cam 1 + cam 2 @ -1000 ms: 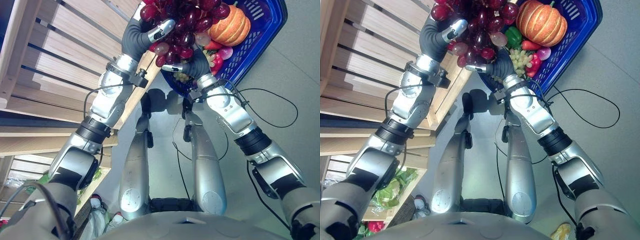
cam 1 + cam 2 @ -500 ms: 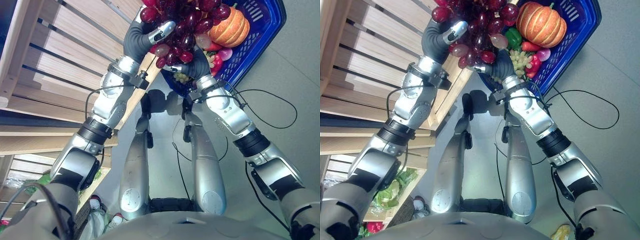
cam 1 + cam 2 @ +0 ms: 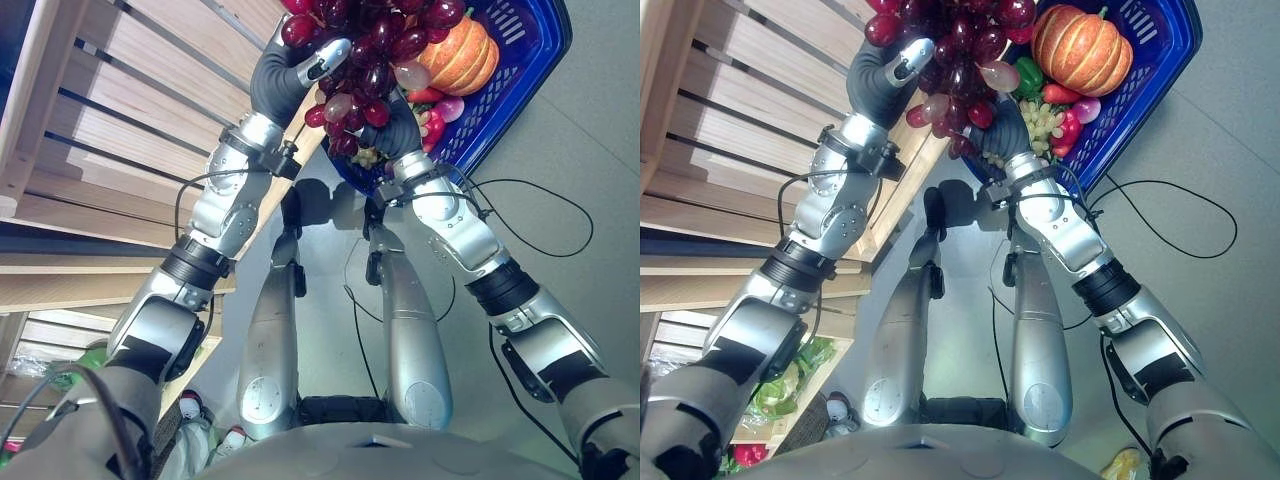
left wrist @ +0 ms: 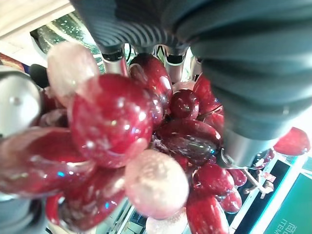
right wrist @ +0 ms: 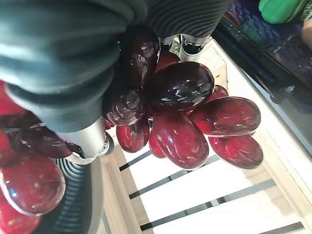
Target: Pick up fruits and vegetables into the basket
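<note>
A big bunch of red grapes [image 3: 368,48] hangs between both hands at the near rim of the blue basket [image 3: 520,75]. My left hand [image 3: 300,72] grips the bunch from the left, thumb and fingers curled into it, as the left wrist view shows [image 4: 243,73]. From below right, my right hand [image 3: 398,112] clasps the same bunch, with grapes [image 5: 183,97] wedged between its thumb and fingers. Inside the basket lie an orange pumpkin [image 3: 460,55], a green pepper [image 3: 1028,75], pale green grapes [image 3: 1042,118] and small red pieces [image 3: 1070,125].
A slatted wooden shelf unit [image 3: 120,110] stands close on the left, its corner just below the left wrist. Leafy greens [image 3: 780,385] lie on a lower shelf. Grey floor [image 3: 590,200] spreads to the right of the basket.
Both hands and the grape bunch have barely moved; the lowest grapes still hang over the basket's near rim.
</note>
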You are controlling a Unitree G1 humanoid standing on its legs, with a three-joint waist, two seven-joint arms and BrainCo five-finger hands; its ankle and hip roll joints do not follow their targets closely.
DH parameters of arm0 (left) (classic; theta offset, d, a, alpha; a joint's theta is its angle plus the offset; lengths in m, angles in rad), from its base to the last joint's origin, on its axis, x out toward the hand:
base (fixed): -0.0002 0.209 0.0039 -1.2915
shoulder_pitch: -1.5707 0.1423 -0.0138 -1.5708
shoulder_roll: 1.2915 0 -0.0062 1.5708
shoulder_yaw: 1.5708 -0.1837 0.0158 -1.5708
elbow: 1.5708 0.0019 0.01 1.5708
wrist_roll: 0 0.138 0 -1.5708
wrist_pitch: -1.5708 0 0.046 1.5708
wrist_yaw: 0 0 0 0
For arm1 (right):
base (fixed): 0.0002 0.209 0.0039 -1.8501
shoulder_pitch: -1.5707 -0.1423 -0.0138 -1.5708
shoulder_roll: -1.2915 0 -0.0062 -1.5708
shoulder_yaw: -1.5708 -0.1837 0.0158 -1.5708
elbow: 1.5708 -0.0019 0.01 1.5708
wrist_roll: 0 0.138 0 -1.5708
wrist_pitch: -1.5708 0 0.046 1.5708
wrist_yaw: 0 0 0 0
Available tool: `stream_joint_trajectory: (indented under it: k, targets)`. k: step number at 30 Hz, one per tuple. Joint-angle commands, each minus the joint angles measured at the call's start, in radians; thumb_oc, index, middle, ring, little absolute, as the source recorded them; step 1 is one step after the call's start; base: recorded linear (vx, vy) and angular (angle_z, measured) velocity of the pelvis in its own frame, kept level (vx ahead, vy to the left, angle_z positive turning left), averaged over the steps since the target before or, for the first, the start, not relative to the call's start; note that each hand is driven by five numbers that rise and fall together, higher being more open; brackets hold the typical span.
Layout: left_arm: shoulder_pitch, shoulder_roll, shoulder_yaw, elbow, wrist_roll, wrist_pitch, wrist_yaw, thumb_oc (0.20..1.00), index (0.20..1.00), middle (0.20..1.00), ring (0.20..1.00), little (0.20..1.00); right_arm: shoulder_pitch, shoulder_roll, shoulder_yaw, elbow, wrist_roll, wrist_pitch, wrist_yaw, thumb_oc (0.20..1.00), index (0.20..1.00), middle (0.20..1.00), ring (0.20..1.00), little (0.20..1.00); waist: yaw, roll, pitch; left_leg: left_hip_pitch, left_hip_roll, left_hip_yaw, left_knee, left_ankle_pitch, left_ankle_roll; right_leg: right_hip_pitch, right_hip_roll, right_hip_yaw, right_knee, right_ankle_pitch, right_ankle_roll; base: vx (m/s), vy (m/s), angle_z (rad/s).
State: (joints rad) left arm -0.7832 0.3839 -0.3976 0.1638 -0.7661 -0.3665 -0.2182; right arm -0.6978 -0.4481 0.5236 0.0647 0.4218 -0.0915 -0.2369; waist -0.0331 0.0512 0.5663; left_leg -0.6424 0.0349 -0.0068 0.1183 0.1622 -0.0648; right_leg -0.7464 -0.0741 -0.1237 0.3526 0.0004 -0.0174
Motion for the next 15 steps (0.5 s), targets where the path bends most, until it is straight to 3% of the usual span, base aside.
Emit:
stream_joint_trajectory:
  k: [1,7,8,9,15]
  targets:
    - [0.02,-0.039,-0.065,-0.161,-0.003,-0.026,-0.065,0.2,0.2,0.2,0.2,0.2,-0.046,0.091,-0.03,-0.138,0.004,-0.088,-0.006,0.2,0.2,0.2,0.2,0.2,0.015,-0.051,-0.046,0.004,-0.072,0.017,0.058,-0.097,0.03,0.089,0.023,-0.01,-0.109,0.04,0.096,0.0,0.0,0.0]
    - [0.024,-0.043,-0.066,-0.162,0.026,-0.016,0.004,0.2,0.2,0.2,0.2,0.2,-0.043,0.099,-0.035,-0.135,-0.001,-0.093,-0.012,0.2,0.2,0.2,0.2,0.2,0.016,-0.052,-0.046,0.008,-0.075,0.016,0.055,-0.096,0.032,0.092,0.024,-0.01,-0.11,0.041,0.097,0.0,0.0,0.0]
    - [0.028,-0.043,-0.064,-0.159,0.045,-0.015,0.038,0.41,0.41,0.41,0.41,0.41,-0.042,0.099,-0.034,-0.134,-0.003,-0.095,-0.014,0.2,0.2,0.2,0.2,0.2,0.017,-0.052,-0.046,0.007,-0.075,0.015,0.054,-0.095,0.032,0.092,0.024,-0.011,-0.111,0.041,0.097,0.0,0.0,0.0]
    - [0.028,-0.036,-0.064,-0.154,0.039,-0.011,0.049,1.0,1.0,1.0,1.0,1.0,-0.041,0.097,-0.036,-0.135,-0.002,-0.097,-0.015,0.2,0.2,0.2,0.2,0.2,0.017,-0.051,-0.046,0.004,-0.075,0.014,0.056,-0.095,0.031,0.09,0.024,-0.011,-0.11,0.042,0.097,0.0,0.0,0.0]
    - [0.04,-0.035,-0.045,-0.139,0.062,-0.017,0.134,1.0,1.0,1.0,1.0,1.0,-0.041,0.09,-0.043,-0.137,0.006,-0.096,-0.025,0.2,0.2,0.2,0.2,0.2,0.019,-0.049,-0.046,0.006,-0.075,0.012,0.055,-0.094,0.031,0.09,0.024,-0.013,-0.106,0.038,0.099,0.0,0.0,0.0]
